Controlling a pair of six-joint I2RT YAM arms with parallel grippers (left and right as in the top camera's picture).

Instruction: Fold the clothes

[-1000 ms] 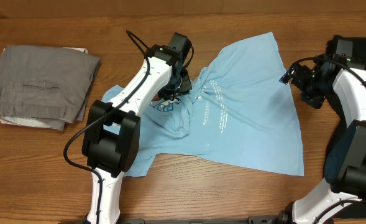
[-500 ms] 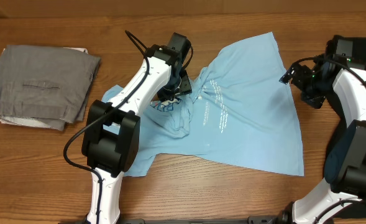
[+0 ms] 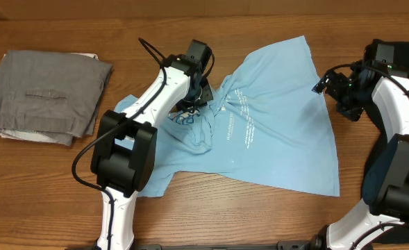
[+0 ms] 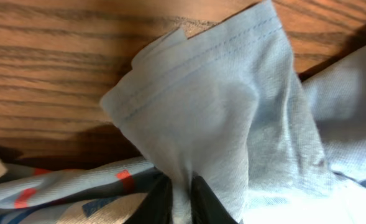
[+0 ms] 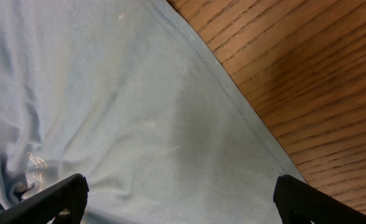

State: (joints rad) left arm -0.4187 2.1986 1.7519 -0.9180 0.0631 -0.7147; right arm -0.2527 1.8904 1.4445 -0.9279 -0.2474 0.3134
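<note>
A brown wooden counter bears a crumpled light blue cotton T-shirt, its hemmed fold pinched by the left jaws, right jaws wide open over its edge.

One blue T-shirt, one folded grey garment — two arms, left, right.

Your left gripper has pinched shut again on a bunched fold of the T-shirt; half a second back its jaws sat a bit wider. Its wrist also crept slightly toward the left edge of the worktop.
</note>
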